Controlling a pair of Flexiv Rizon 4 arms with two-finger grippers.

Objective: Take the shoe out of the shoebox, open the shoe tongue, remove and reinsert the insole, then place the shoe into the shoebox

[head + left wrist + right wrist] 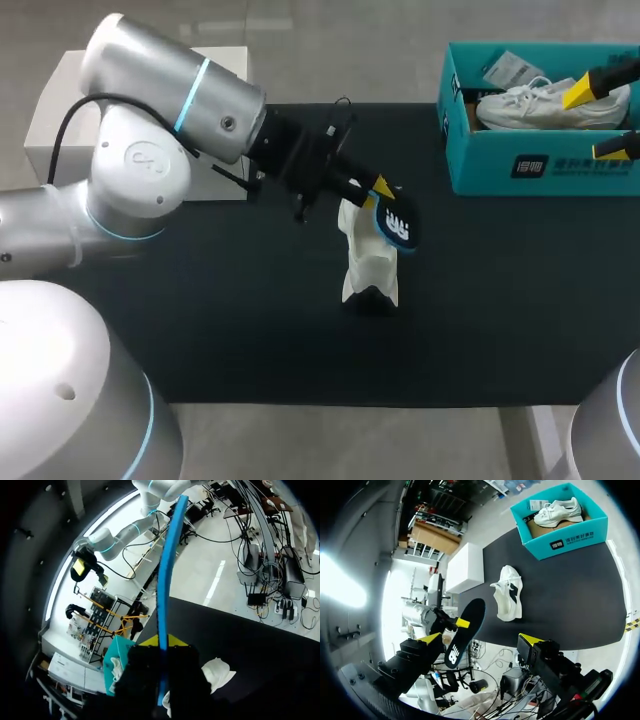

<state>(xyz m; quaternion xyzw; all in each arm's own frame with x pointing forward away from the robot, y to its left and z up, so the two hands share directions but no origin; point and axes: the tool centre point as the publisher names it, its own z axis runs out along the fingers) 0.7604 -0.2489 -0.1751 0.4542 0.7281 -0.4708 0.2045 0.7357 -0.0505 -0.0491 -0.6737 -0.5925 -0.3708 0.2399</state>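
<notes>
Insole (396,226), pinched in the closed left gripper (384,192), hangs just above the shoe (368,262) on the table (250,330), long axis steeply tilted, while the right gripper (600,118) hangs wide and empty over the shoebox (540,165).

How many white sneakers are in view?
2. One white sneaker lies inside the teal cardboard shoebox; the second white sneaker is on the black table. None seems hidden.

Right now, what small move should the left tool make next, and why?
Probably lower the insole toward the opening of the shoe: the left tool grips it outside the shoe, which lies on the table, so reinsertion seems next.
</notes>
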